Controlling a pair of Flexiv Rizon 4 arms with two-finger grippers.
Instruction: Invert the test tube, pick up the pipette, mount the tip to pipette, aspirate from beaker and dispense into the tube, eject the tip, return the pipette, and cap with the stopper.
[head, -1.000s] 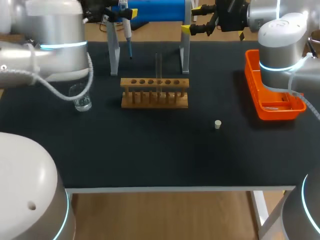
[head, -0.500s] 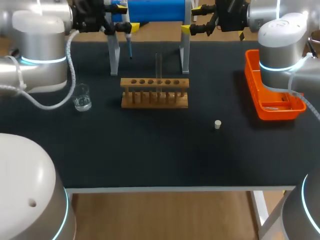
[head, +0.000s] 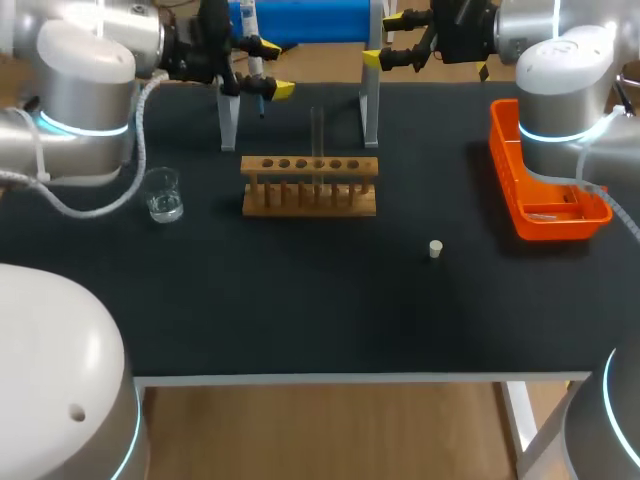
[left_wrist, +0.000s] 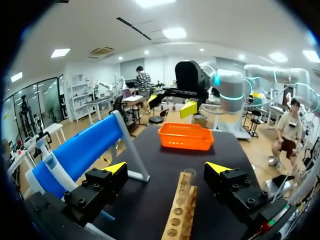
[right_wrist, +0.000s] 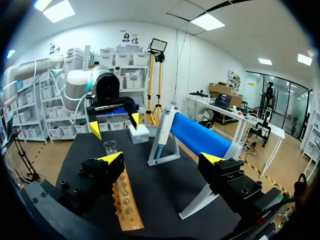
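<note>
Desk (head: 300, 310): black top
Test tube (head: 317, 135): upright in wooden rack (head: 310, 188), mid-desk
Pipette (right_wrist: 162, 134): on blue-barred stand (head: 370, 100) at the desk's back
Beaker (head: 163, 196): left of rack, apart from it
Stopper (head: 436, 249): lying alone, right of rack and nearer the front
Orange tray (head: 503, 165): right edge
Left jaws: open, empty, just beside pipette
Right jaws: open, empty, raised by stand's right leg
</note>
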